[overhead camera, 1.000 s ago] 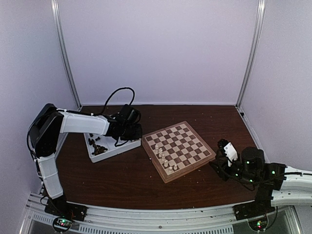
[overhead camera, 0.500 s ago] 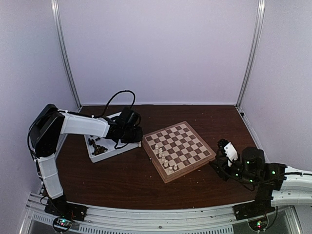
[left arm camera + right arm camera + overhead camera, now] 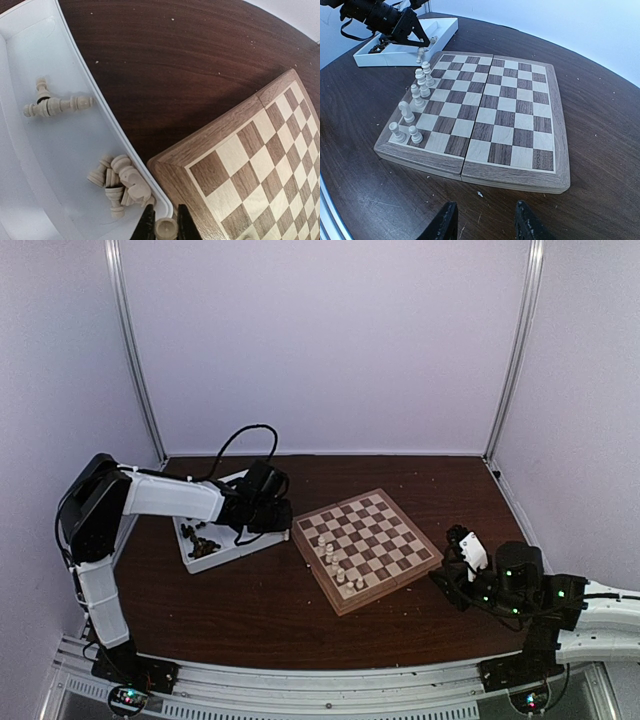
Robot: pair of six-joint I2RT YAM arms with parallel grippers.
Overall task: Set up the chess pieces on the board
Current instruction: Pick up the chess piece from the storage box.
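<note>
The surface is dark brown wood-grain, smooth, with a faint sheen and a few pale specks. The board is satin-finished wood, and the grain shows in the brown border and in both colours of square. At nine o'clock of it, the tray is smooth, slightly glossy white plastic. The chess pieces inside are cream or dark brown, smooth and matt. The corner posts look like brushed metal.

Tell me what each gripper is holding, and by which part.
The left gripper pinches a cream chess piece by the sides of its upper end, one finger on each side. The right gripper stands open and holds nothing.
</note>
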